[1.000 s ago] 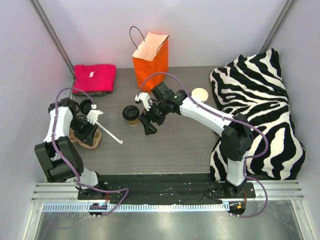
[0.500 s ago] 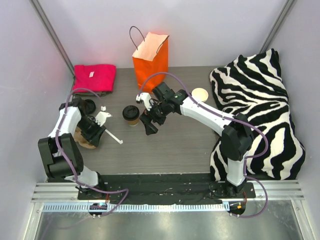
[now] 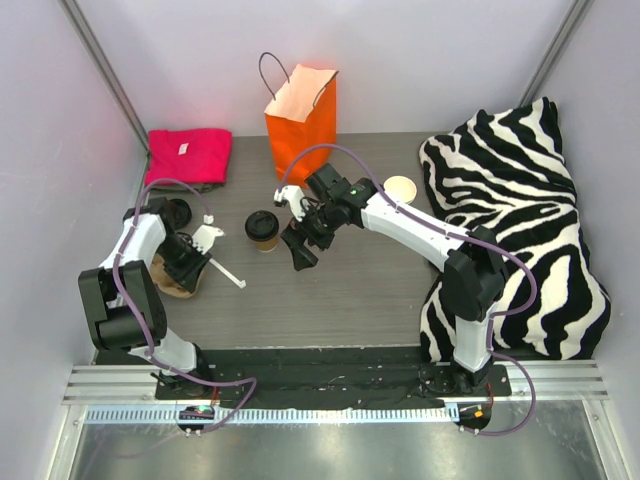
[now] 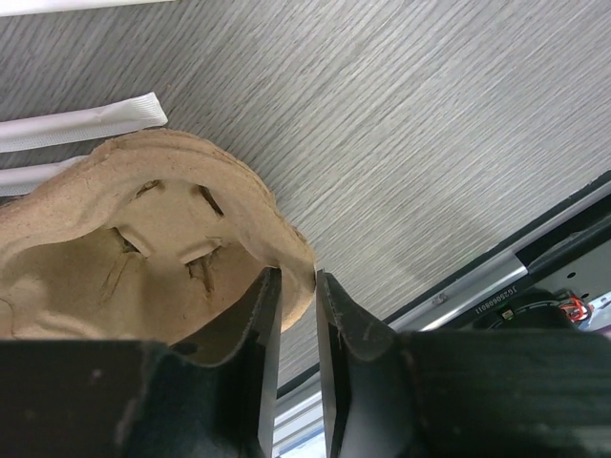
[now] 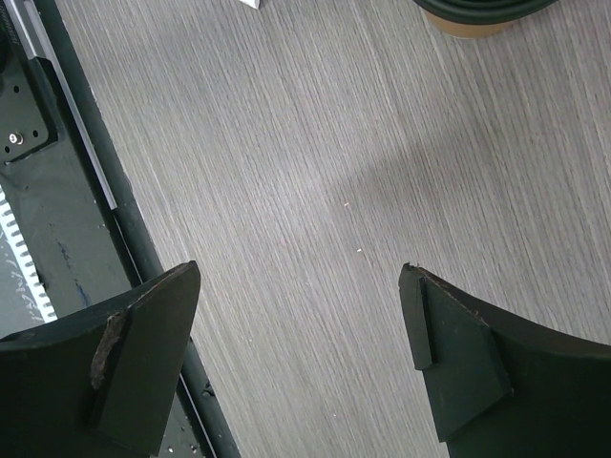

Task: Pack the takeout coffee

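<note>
**Mia:** What is the biggest thing here?

**Ben:** The zebra cushion [image 3: 520, 230], on the right side of the surface [image 3: 350, 290]. I don't think it is part of the job.

**Mia:** Is the orange bag [image 3: 300, 125] ready?

**Ben:** It stands up at the far side with its top open. I can't see down to its bottom.

**Mia:** And the cup tray [image 4: 124, 248]?

**Ben:** It lies at the left, near the left arm [image 3: 135, 245]. The left jaws are pinching its rim, with one finger on each side of the edge. Its cup holes look empty.

**Mia:** Where is the takeout coffee [image 3: 262, 228]?

**Ben:** It is in the middle of the surface, standing up with its black lid on. It is not in the tray and not in the bag. The bag is behind it and the tray is off to its left.

**Mia:** Is the right arm [image 3: 400, 225] holding it?

**Ben:** No. The right jaws are spread wide with nothing in them. They hang over bare surface just beside the coffee, on its right.

**Mia:** So how much is done?

**Ben:** I think only the lid. The coffee has yet to be picked up and packed.
</note>
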